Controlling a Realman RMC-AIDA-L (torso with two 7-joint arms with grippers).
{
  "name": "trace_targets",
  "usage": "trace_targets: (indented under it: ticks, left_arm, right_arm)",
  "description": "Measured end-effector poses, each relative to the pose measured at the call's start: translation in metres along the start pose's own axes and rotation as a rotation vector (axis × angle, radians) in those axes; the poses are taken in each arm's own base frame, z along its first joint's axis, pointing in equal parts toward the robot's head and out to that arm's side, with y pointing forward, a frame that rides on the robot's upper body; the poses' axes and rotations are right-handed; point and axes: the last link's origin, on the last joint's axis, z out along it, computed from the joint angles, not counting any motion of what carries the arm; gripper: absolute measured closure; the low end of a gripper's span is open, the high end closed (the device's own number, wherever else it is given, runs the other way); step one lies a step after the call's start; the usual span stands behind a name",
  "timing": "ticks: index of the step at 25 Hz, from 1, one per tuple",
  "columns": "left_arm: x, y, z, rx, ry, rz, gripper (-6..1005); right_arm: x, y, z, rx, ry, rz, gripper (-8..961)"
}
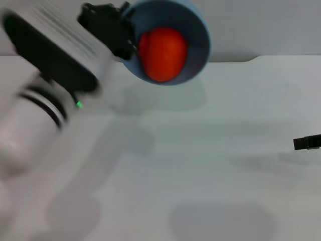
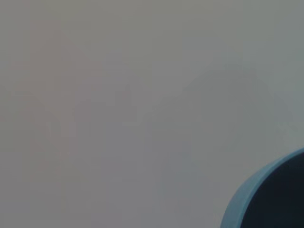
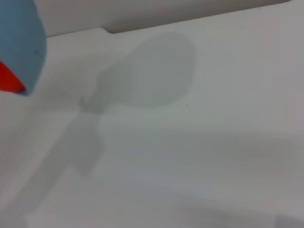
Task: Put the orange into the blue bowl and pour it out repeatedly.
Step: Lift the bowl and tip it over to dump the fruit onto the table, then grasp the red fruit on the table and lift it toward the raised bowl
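Aloft, the left tool [image 1: 125,37] clamps the rim of the smooth light-blue bowl [image 1: 193,30], tipped so the lumpy red-orange fruit [image 1: 162,53] can roll onto the white counter [image 1: 210,150]; right tool [image 1: 307,142] idles, grip unclear.

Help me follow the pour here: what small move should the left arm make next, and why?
Probably tip a little further. The left gripper holds the blue bowl by its rim, lifted above the white table and tilted, yet the orange sits inside near the lower lip. The right gripper waits at the table's right edge.
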Motion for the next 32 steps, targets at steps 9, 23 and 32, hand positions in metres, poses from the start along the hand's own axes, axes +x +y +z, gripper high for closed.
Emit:
trace_targets:
  ticks: [9,23,32]
  left_arm:
    - [-0.013,0.064,-0.015,0.166,0.245,0.444,1000]
    - [-0.015,0.027,-0.007,0.291,0.07,0.095,999]
    - [-0.05,-0.051,0.028,-0.204,-0.191,-0.587,999]
  right_arm:
    - [0.0,0.002,0.002,-0.007,0.002,-0.004,509]
    - [-0.007,0.008,0.008,-0.045,-0.01,-0.018,509]
    - [-0.022,0.03,0.026,-0.222,-0.067,-0.147,471]
